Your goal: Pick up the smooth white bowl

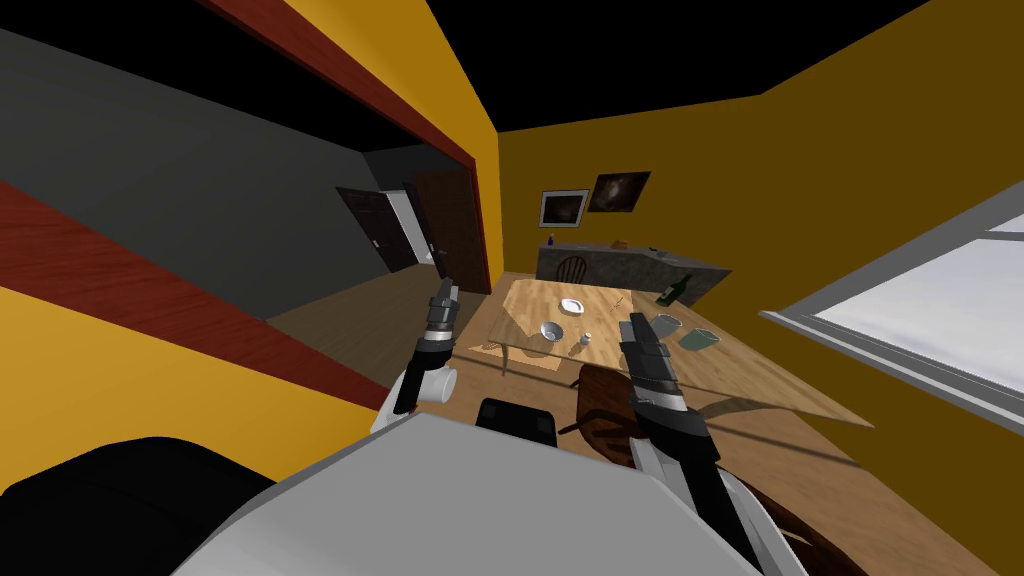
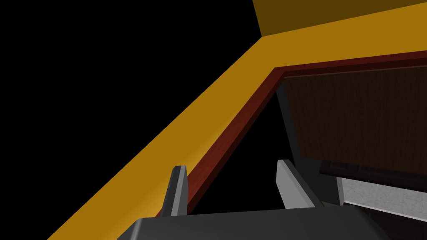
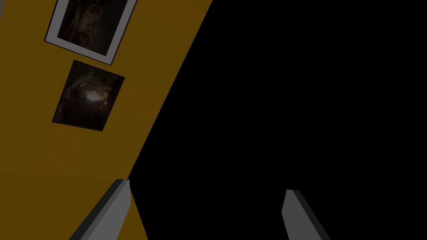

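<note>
**Count.** The table (image 1: 740,365) carries one white bowl (image 1: 551,330), one white dish (image 1: 571,306), one grey glass (image 1: 667,324), one teal cup (image 1: 698,339), one dark green bottle (image 1: 676,290) and one small shaker (image 1: 586,340). There are two chairs: a near chair (image 1: 605,392) and a far chair (image 1: 572,268). Two framed pictures (image 1: 563,207) hang on the far wall.

**Task item.** The white bowl stands upright at the centre of the frame, on the left part of the tabletop and close to its left edge. The white dish is just above it and the shaker just to its right. Both are apart from the bowl, with bare wood showing between them.

**Grippers.**
- The left gripper (image 1: 447,287) is raised at centre left, beside the table's left edge and clear of the bowl. Its fingers (image 2: 179,189) are spread with nothing between them.
- The right gripper (image 1: 632,322) is raised at centre right, beside the grey glass in the picture. Its fingers (image 3: 110,210) are spread wide and hold nothing.

**Clearance.** The near chair stands at the table's near edge, below and to the right of the white bowl.

**Surface and room.** The tabletop is light wood and the floor is wood. The walls are yellow, and red-brown trim crosses the upper left. A grey counter (image 1: 610,262) stands behind the table and a window (image 1: 930,320) is at the right. A black area lies above the walls.
</note>
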